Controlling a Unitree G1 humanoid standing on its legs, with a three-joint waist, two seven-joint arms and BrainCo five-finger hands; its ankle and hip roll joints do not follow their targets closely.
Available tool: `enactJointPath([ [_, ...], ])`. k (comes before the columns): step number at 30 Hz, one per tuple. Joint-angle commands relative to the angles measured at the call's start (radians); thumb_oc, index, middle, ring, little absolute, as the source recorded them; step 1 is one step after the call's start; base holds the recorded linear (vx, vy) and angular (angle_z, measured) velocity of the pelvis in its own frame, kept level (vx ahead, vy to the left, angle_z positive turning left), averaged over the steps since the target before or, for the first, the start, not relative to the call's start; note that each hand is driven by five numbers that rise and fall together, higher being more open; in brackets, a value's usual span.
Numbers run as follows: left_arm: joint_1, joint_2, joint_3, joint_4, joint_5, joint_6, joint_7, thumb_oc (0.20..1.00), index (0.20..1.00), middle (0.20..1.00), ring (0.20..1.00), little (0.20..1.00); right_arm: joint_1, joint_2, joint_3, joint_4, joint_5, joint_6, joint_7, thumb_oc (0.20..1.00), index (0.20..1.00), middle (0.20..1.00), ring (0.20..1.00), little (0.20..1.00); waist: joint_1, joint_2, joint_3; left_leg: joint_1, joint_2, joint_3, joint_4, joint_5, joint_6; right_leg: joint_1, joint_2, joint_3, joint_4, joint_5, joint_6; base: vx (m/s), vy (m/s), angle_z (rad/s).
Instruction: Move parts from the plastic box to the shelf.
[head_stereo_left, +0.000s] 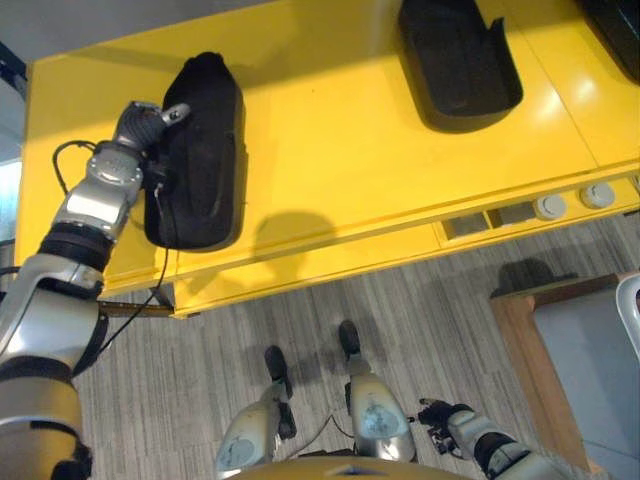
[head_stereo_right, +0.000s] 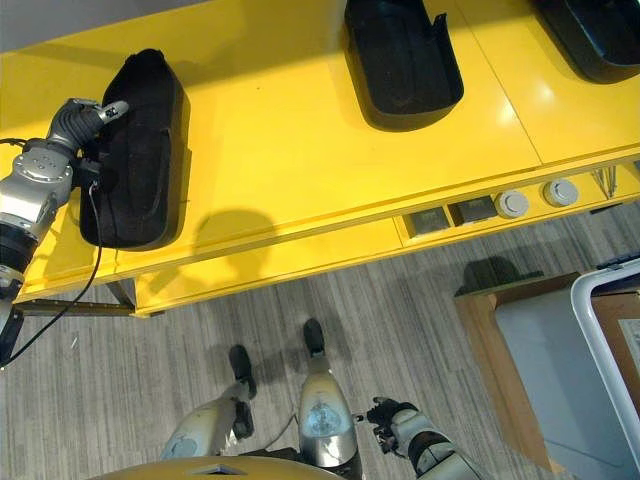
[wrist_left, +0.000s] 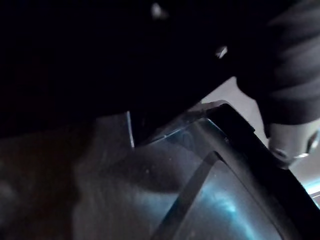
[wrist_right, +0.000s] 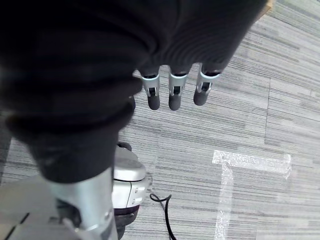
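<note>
- Black moulded part (head_stereo_left: 195, 150), long and shell-shaped, lies on the yellow shelf (head_stereo_left: 340, 150) near its left end, with one end close to the front edge.
- Left hand (head_stereo_left: 150, 122) is against the part's left side near the far end. The thumb lies on the part's rim, while the fingers are hidden behind or under the part, so I cannot tell whether they are curled round it.
- Second black part (head_stereo_left: 458, 62) rests further right on the shelf, well apart from the first. A third part (head_stereo_right: 590, 35) sits at the far right edge.
- Right hand (wrist_right: 172, 92) hangs low beside the robot, over grey striped floor (wrist_right: 250, 115), its fingers straight and relaxed, holding nothing.
- Handling, as a judgement: the part looks like stiff, thin-walled plastic, probably light for its bulk. The glossy surface may be slippery. A hold on the raised side rim near the middle would likely balance it best.
- Left wrist view shows the part from very close, with a shiny inner wall and a raised dark edge, detail the head views lack.
- Right eye view shows a white-rimmed box (head_stereo_right: 605, 340) on a wooden stand (head_stereo_right: 490, 340) at the lower right.
</note>
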Motion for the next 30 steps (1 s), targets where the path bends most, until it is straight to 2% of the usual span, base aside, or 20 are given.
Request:
enactJointPath([
  [1,-0.088,0.012,-0.027,0.096,-0.019,0.018,0.083,1.000,1.000,1.000,1.000,1.000,-0.011,0.005,0.005,0.081,0.051,0.012,0.019,1.000,1.000,1.000,1.000,1.000,-0.003,0.029,-0.068,0.011,0.034,0.005,0.000,-0.010,-0.030,0.007,0.027,0.033,0.000,-0.041,0.018,0.05,-0.036,0.05],
  [5,-0.049,-0.055,0.027,0.098,-0.232,0.009,0.082,1.000,1.000,1.000,1.000,1.000,0.005,0.022,0.009,0.089,-0.040,0.023,0.082,1.000,1.000,1.000,1.000,1.000,-0.003,0.025,-0.111,0.048,0.037,0.018,0.000,-0.020,-0.030,0.042,0.029,0.028,0.000,-0.052,0.021,0.06,0.001,0.03],
  [10,0.031,-0.114,0.098,0.069,-0.318,-0.053,0.094,1.000,1.000,1.000,1.000,1.000,0.052,0.040,0.005,0.092,-0.090,0.042,0.083,1.000,1.000,1.000,1.000,1.000,-0.003,0.024,-0.170,0.095,0.040,0.036,0.000,-0.033,-0.029,0.087,0.028,0.020,0.000,-0.065,0.023,0.10,0.027,-0.03],
  [12,0.060,-0.143,0.129,0.048,-0.404,-0.086,0.093,1.000,1.000,1.000,1.000,1.000,0.077,0.052,-0.005,0.109,-0.109,0.046,0.080,1.000,1.000,1.000,1.000,1.000,-0.001,0.025,-0.206,0.121,0.040,0.045,0.000,-0.042,-0.027,0.114,0.028,0.016,0.000,-0.073,0.023,0.08,0.034,-0.03],
  [14,0.077,-0.161,0.157,0.030,-0.468,-0.087,0.082,1.000,1.000,1.000,1.000,1.000,0.090,0.061,-0.018,0.124,-0.130,0.045,0.076,1.000,1.000,1.000,1.000,1.000,0.001,0.025,-0.230,0.137,0.041,0.051,0.000,-0.047,-0.028,0.131,0.027,0.012,0.000,-0.079,0.025,0.05,0.029,-0.04],
  [16,0.099,-0.178,0.184,0.005,-0.526,-0.128,0.066,1.000,1.000,1.000,1.000,1.000,0.099,0.069,-0.036,0.148,-0.140,0.038,0.068,1.000,1.000,1.000,1.000,1.000,0.006,0.025,-0.255,0.155,0.040,0.053,0.000,-0.055,-0.027,0.150,0.025,0.006,0.000,-0.085,0.027,0.01,0.014,-0.02],
  [18,0.112,-0.185,0.201,-0.023,-0.529,-0.130,0.074,1.000,1.000,1.000,1.000,1.000,0.099,0.071,-0.048,0.153,-0.147,0.044,0.069,1.000,1.000,1.000,1.000,1.000,0.012,0.023,-0.267,0.165,0.038,0.050,0.000,-0.059,-0.026,0.162,0.023,0.002,0.000,-0.088,0.027,-0.02,0.018,-0.01],
  [22,0.159,-0.162,0.228,-0.092,-0.391,-0.098,0.117,1.000,1.000,1.000,1.000,1.000,0.089,0.085,-0.057,0.176,-0.173,0.038,0.075,1.000,1.000,1.000,1.000,1.000,0.036,0.014,-0.305,0.189,0.033,0.042,0.000,-0.068,-0.019,0.194,0.020,-0.011,0.000,-0.094,0.023,-0.02,0.017,0.00],
  [23,0.163,-0.150,0.228,-0.086,-0.390,-0.103,0.129,1.000,1.000,1.000,1.000,1.000,0.089,0.088,-0.053,0.180,-0.171,0.036,0.074,1.000,1.000,1.000,1.000,1.000,0.040,0.012,-0.311,0.193,0.031,0.040,0.002,-0.071,-0.016,0.200,0.020,-0.013,0.000,-0.094,0.022,-0.01,0.008,0.08],
  [26,0.166,-0.116,0.228,-0.085,-0.430,-0.131,0.078,1.000,1.000,1.000,1.000,1.000,0.093,0.093,-0.045,0.184,-0.149,0.031,0.060,1.000,1.000,1.000,1.000,1.000,0.050,0.007,-0.322,0.204,0.027,0.034,0.003,-0.077,-0.010,0.212,0.018,-0.019,0.000,-0.095,0.023,-0.01,0.003,0.12],
  [28,0.173,-0.107,0.231,-0.131,-0.446,-0.177,0.039,1.000,1.000,1.000,1.000,1.000,0.087,0.094,-0.052,0.192,-0.126,0.034,0.058,1.000,1.000,1.000,1.000,1.000,0.059,0.004,-0.327,0.211,0.025,0.026,0.003,-0.083,-0.007,0.219,0.016,-0.025,0.000,-0.097,0.022,-0.03,0.014,0.10],
  [30,0.284,-0.116,0.290,-0.406,-0.410,-0.268,0.036,1.000,1.000,1.000,1.000,1.000,0.074,0.104,-0.079,0.214,-0.123,0.039,0.064,1.000,1.000,1.000,1.000,1.000,0.096,-0.004,-0.331,0.216,0.026,0.004,0.000,-0.086,-0.005,0.227,0.012,-0.036,0.000,-0.099,0.022,-0.08,0.011,0.04],
])
